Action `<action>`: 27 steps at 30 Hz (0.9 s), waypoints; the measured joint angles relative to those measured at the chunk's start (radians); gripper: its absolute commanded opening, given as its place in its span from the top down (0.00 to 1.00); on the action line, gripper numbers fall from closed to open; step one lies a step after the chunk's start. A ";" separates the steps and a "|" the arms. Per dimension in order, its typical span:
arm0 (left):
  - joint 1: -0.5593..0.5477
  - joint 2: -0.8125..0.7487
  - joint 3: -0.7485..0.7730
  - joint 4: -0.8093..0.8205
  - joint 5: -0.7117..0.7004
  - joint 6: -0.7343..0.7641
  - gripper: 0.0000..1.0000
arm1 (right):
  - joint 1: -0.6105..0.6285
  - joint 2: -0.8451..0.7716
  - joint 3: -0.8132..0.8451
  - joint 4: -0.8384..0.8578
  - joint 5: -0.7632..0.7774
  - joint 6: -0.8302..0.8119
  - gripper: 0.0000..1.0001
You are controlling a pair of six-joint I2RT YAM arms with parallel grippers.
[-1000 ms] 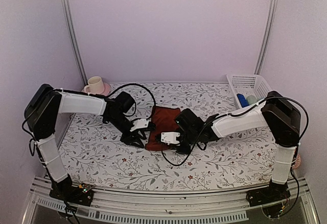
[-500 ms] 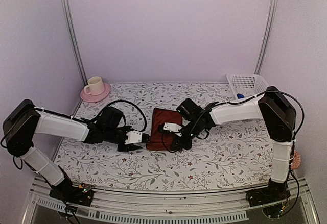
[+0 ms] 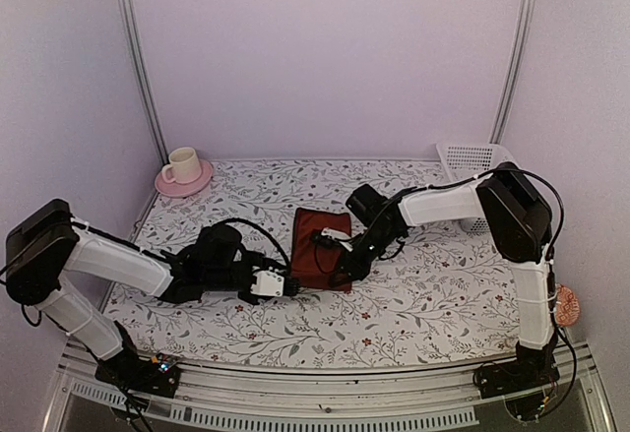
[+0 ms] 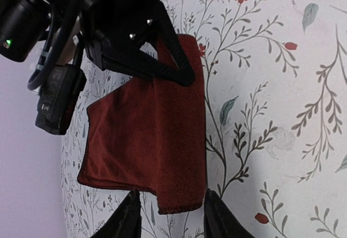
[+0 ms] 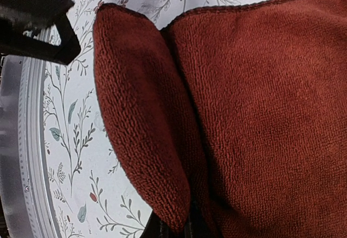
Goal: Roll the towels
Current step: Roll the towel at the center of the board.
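The dark maroon towel (image 3: 317,247) lies folded in the middle of the floral table cover, with a doubled-over strip along its near edge. My right gripper (image 3: 343,269) is at the towel's near right corner. In the right wrist view it (image 5: 176,228) is shut on that folded strip (image 5: 141,140). My left gripper (image 3: 290,283) lies low at the towel's near left corner. In the left wrist view it (image 4: 172,219) is open, and the strip's end (image 4: 179,194) sits between its fingers. The right gripper also shows in that view (image 4: 162,64). The light-blue towel is hidden.
A cream cup on a pink saucer (image 3: 183,168) stands at the back left. A white basket (image 3: 471,156) stands at the back right, mostly behind my right arm. Cables trail from both wrists over the table cover (image 3: 423,284).
My left gripper has tilted and risen a little at the towel's near left corner. My right gripper has stayed at the near right corner, and the towel looks narrower.
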 measured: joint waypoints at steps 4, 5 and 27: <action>-0.047 0.027 -0.029 0.064 -0.048 0.046 0.61 | -0.018 0.021 0.025 -0.024 -0.036 0.013 0.96; -0.058 0.039 -0.033 0.074 -0.060 0.056 0.61 | -0.019 0.024 0.031 -0.030 -0.038 0.015 0.96; -0.092 0.248 0.013 0.222 -0.223 0.114 0.65 | -0.029 0.043 0.048 -0.050 -0.068 0.019 0.95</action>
